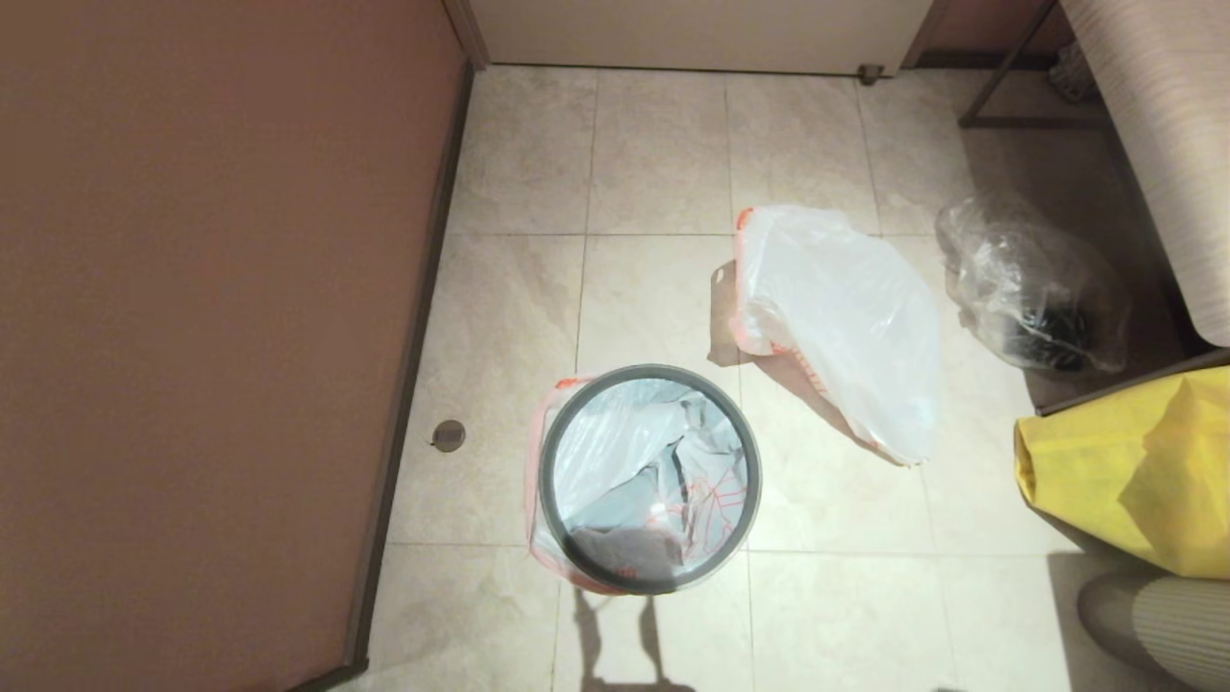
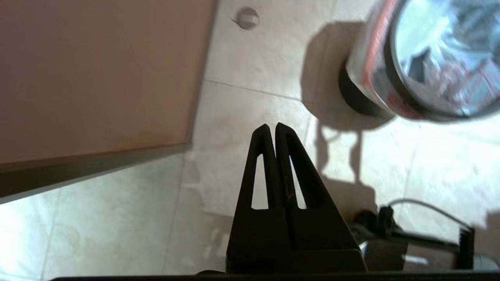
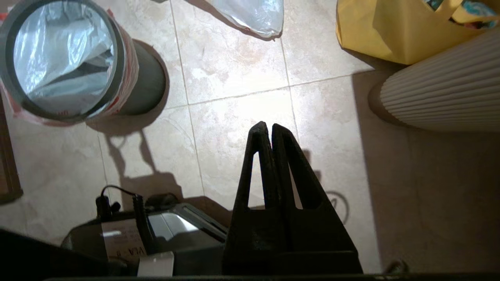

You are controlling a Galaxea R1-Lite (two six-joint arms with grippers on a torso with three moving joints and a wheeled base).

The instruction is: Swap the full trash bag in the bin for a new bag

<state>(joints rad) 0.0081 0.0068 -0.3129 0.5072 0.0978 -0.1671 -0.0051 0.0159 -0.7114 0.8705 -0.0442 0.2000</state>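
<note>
Grey bin (image 1: 650, 478), yellow sack (image 1: 1124, 471)

bin (image 1: 650, 479) – grey plastic, matt | new bag (image 1: 615, 452) – thin glossy film | floor (image 1: 653, 154) – smooth stone-look tile

Little legible text; red print on new bag (image 1: 706, 500) unreadable.

bright overhead light, hard shadows on the tiled floor (image 1: 663, 154), bin (image 2: 429, 58) motion-blurred in left wrist view.
</note>
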